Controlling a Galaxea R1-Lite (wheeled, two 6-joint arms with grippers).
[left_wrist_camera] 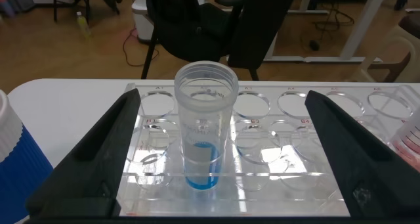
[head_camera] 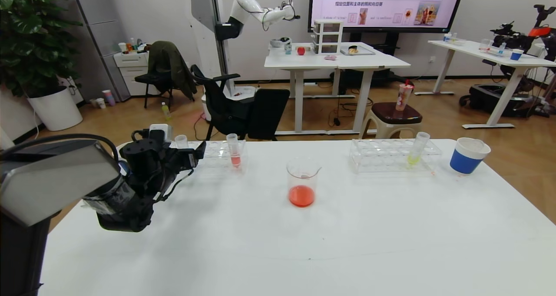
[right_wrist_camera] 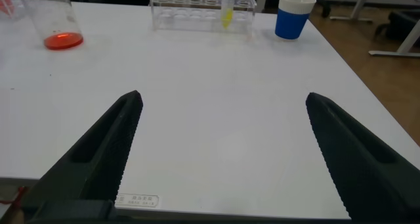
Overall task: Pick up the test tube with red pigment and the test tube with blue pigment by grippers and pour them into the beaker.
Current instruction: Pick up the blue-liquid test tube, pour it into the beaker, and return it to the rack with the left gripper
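The test tube with blue pigment (left_wrist_camera: 205, 129) stands upright in the clear left rack (left_wrist_camera: 262, 184); only its rim (head_camera: 180, 139) shows in the head view. My left gripper (left_wrist_camera: 222, 99) is open, one finger on each side of this tube, not touching it; it also shows in the head view (head_camera: 196, 151). The beaker (head_camera: 302, 181) stands mid-table with red-orange liquid in its bottom. A tube with salmon-pink liquid (head_camera: 233, 150) stands in the same rack. No deep-red tube shows. My right gripper (right_wrist_camera: 223, 99) is open and empty over bare table.
A second clear rack (head_camera: 393, 155) at the back right holds a tube with yellow liquid (head_camera: 417, 150). A white cup with a blue sleeve (head_camera: 468, 156) stands beyond it. Another blue-sleeved cup (left_wrist_camera: 16, 165) stands beside the left rack.
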